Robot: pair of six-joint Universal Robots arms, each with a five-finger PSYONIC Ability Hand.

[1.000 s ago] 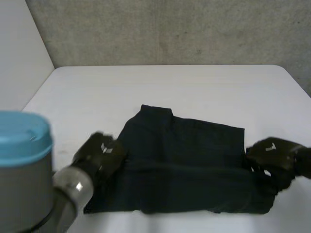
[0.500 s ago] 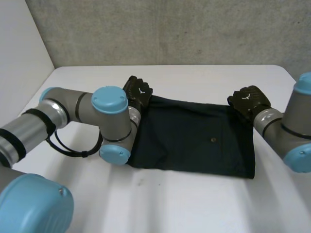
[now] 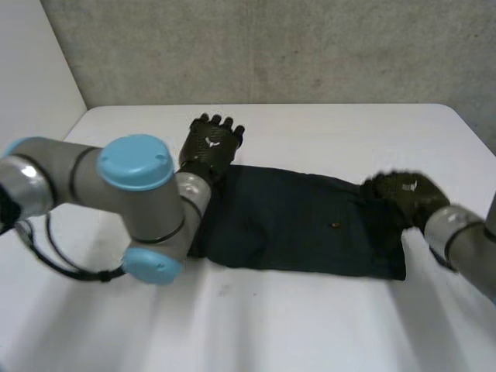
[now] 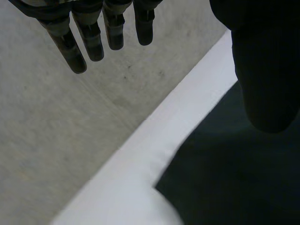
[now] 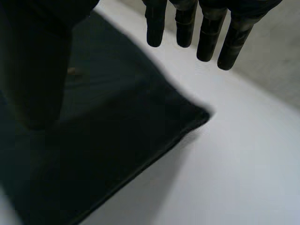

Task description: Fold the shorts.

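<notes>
Dark shorts (image 3: 302, 229), one item, lying flat as a long folded band across the middle of the white tabletop (image 3: 310, 325). Left hand (image 3: 209, 147), fingers straight and holding nothing, at the far left corner; right hand (image 3: 403, 192), likewise straight-fingered and empty, at the far right corner. Handling note: the next fold probably wants both layers pinched at one end and laid edge to edge.

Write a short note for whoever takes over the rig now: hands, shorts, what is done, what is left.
Left hand: open, at the far left corner of the shorts, holding nothing.
Right hand: open, at their far right corner, holding nothing.
Shorts: flat on the table, a long dark band.
Done: apparently one lengthwise fold.
Left: probably folding it end to end.
</notes>
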